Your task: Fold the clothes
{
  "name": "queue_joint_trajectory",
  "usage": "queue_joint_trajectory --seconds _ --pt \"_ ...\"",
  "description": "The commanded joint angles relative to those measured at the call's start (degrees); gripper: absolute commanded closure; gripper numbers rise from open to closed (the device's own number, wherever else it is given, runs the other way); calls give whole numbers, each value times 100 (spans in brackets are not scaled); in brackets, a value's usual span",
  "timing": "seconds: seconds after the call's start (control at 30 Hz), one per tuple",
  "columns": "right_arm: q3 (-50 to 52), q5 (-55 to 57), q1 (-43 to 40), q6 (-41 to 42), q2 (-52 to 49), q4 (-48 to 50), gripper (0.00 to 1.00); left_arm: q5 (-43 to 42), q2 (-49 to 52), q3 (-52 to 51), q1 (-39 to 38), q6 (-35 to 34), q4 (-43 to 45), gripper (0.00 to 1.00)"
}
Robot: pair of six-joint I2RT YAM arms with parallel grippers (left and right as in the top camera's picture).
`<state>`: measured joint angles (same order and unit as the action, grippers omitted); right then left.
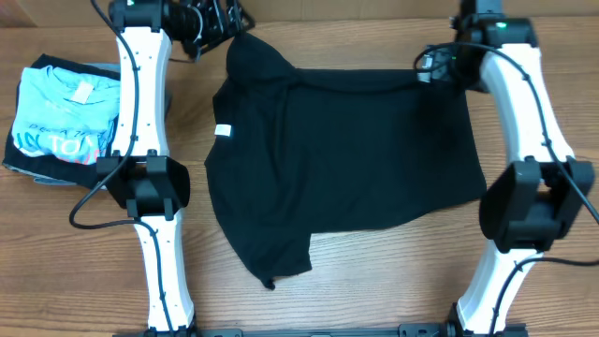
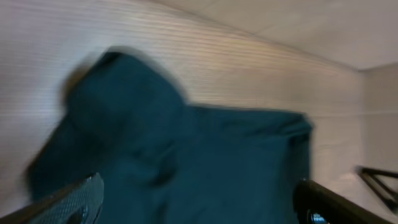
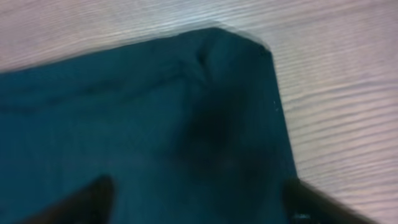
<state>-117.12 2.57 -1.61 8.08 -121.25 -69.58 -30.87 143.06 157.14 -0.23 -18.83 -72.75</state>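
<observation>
The clothes, a plain black T-shirt, lie on the wooden table, with one part folded over and a sleeve pointing toward the near edge. A white tag shows at the shirt's left side. My left gripper hovers over the shirt's far left corner, open; in the left wrist view its fingers stand wide apart above the fabric. My right gripper is at the far right corner, also open. The right wrist view shows that corner lying flat and loose between the spread fingers.
A light blue T-shirt with lettering lies folded on a grey garment at the table's left edge, beside the left arm. Bare wood shows in front of the black shirt.
</observation>
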Motion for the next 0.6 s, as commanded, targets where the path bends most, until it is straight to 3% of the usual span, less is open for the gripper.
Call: queue_joint_trajectory --seconds 0.0,0.03,0.07,0.1,0.13,0.17,0.2,0.37,0.57 --pt "-153 -798 -444 111 356 -776 67 1152 -726 96 42 507 -1014 0" --pt "-103 -1014 -544 111 354 -1014 86 1248 -798 96 26 568 -1384 0" --pt "-74 -1128 -610 109 354 -1193 96 1342 -833 96 13 608 -1659 0" --pt "-37 -1174 -684 111 354 -1386 96 1451 -857 96 -15 647 -1919 1" --pt "-13 -1169 -721 111 354 -1495 96 1523 -859 96 -46 721 -2168 15" --pt "37 -1169 -791 111 354 -1650 96 1526 -859 94 -85 872 -2406 48" --pt "107 -1167 -846 111 354 -1753 96 1515 -859 28 -129 990 -2406 96" --pt "793 -1167 -1060 111 354 -1858 96 1486 -861 -549 -411 898 -2406 96" --pt "2238 -1169 -1123 46 354 -1012 96 1818 -861 -1812 -734 866 -2396 96"
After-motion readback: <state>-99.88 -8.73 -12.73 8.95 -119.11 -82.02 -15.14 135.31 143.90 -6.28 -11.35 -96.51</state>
